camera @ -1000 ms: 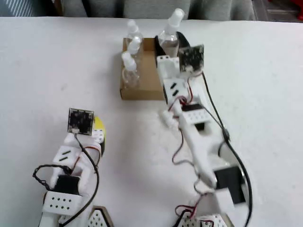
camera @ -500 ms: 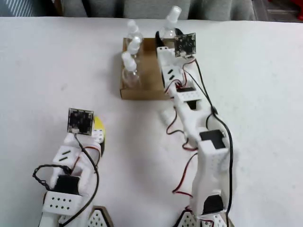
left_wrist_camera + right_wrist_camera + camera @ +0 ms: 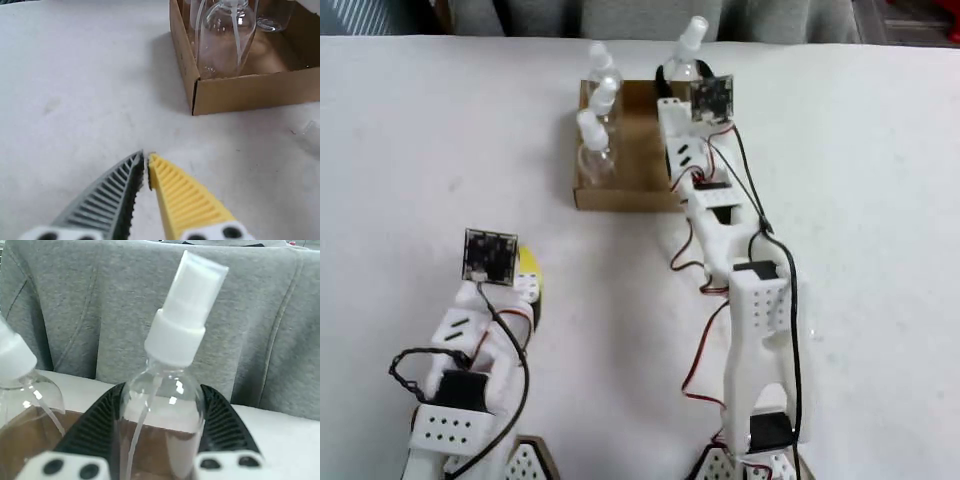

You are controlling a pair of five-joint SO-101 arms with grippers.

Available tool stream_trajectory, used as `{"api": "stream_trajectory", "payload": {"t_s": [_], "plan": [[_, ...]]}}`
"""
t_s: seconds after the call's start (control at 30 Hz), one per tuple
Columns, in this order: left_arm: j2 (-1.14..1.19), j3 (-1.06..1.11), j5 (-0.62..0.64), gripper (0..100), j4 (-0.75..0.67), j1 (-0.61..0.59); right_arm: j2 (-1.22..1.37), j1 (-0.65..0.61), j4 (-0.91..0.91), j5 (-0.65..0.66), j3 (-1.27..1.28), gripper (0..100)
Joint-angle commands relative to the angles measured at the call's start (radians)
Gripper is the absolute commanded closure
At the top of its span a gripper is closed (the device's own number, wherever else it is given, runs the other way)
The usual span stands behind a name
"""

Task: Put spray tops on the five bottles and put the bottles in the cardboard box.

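The right arm's jaws gripped a capped bottle (image 3: 161, 412) by its body, tilted at the far right corner of the cardboard box (image 3: 632, 192), likely for setting beside three bottles (image 3: 604, 96) already inside. The left arm's jaws sat closed and empty over the surface (image 3: 75, 95).

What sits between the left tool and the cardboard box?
Nothing: only bare table lies between the left tool and the cardboard box, as the left wrist view shows.

The right tool (image 3: 162, 390) clamps a spray-topped bottle (image 3: 163, 412).
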Motion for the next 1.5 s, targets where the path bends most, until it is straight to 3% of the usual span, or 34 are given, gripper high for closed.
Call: {"api": "stream_trajectory", "payload": {"t_s": [0.0,1.47], "plan": [[-0.015,-0.003,-0.011,98,-0.028,-0.01,0.004,-0.004,-0.079,0.071,-0.051,98.4],[-0.015,-0.003,-0.011,98,-0.032,-0.01,0.107,-0.001,-0.101,0.011,-0.109,98.5]]}}
